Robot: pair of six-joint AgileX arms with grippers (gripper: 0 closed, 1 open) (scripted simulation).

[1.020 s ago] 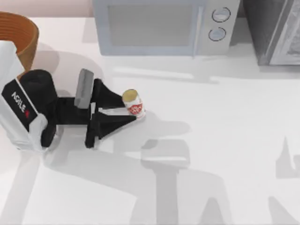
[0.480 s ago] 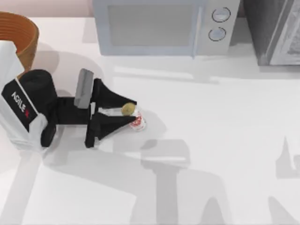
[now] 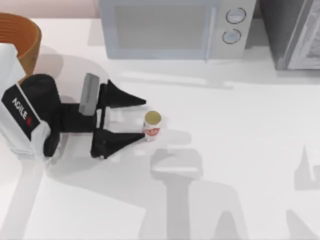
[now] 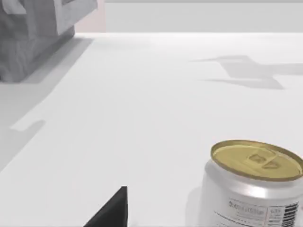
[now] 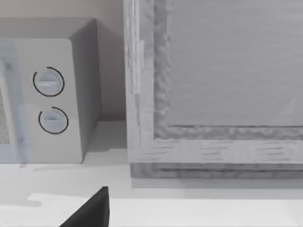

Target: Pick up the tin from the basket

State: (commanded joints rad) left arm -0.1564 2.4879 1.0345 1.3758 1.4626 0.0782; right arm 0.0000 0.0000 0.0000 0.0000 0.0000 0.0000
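The tin is standing upright on the white bench, well apart from the basket, which is sitting at the far left corner. So the tin is not in the basket at all; it is resting in the open, just in front of the microwave.

The left hand is lying low over the bench with its two dark fingers spread wide, released and grasping nothing. The tin is sitting just at the fingertips, nearer the lower finger, apparently not touching either one. In the left wrist view the tin is showing its dull gold top and the upper part of its label.

Its long axis is pointing straight up, gold lid uppermost, red logo facing the camera side.

I am judging it to be light, stiff and smooth-walled, likely to slip or topple if nudged off-centre. The best hold looks to be across the middle of the label, fingers squarely on opposite sides.

The right arm is parked; I cannot tell how its hand is set.
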